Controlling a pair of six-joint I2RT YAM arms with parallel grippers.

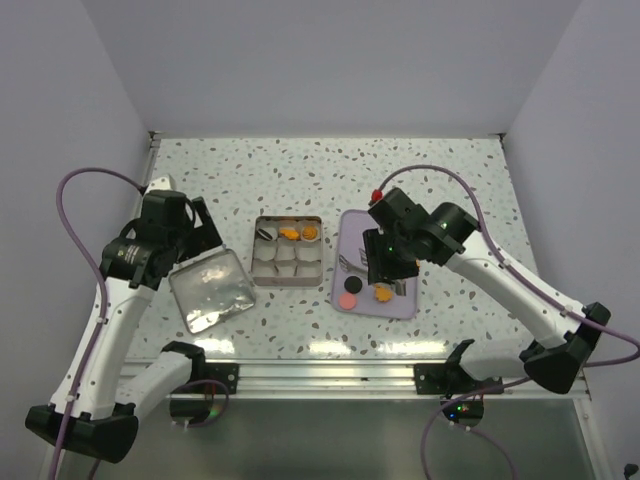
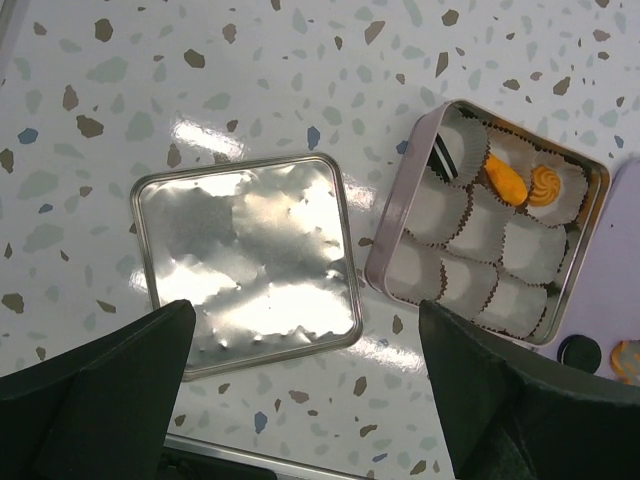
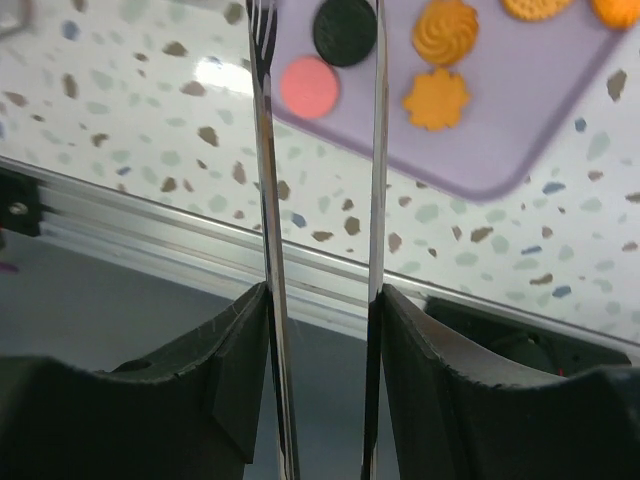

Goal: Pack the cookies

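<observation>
The right pincer [image 3: 320,300] is clenching metal tongs [image 3: 268,200] above the purple tray's [image 3: 520,130] cookies [image 3: 436,98]; the left pincer [image 2: 305,340] is hovering released over the tin lid [image 2: 250,260]

R arm [image 1: 490,262] hides much of the tray [image 1: 352,228] from above. Wrist cam: tongs [image 3: 268,150] tips & two cookies [image 3: 537,7] cut off at top.

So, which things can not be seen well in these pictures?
- Top view: the right pincer and its arm cover part of the purple tray, hiding what lies below.
- Left wrist view: the left pincer covers a corner of the tin; the tray is cut by the right edge.
- Right wrist view: the tongs and two orange cookies run off the top edge.
</observation>
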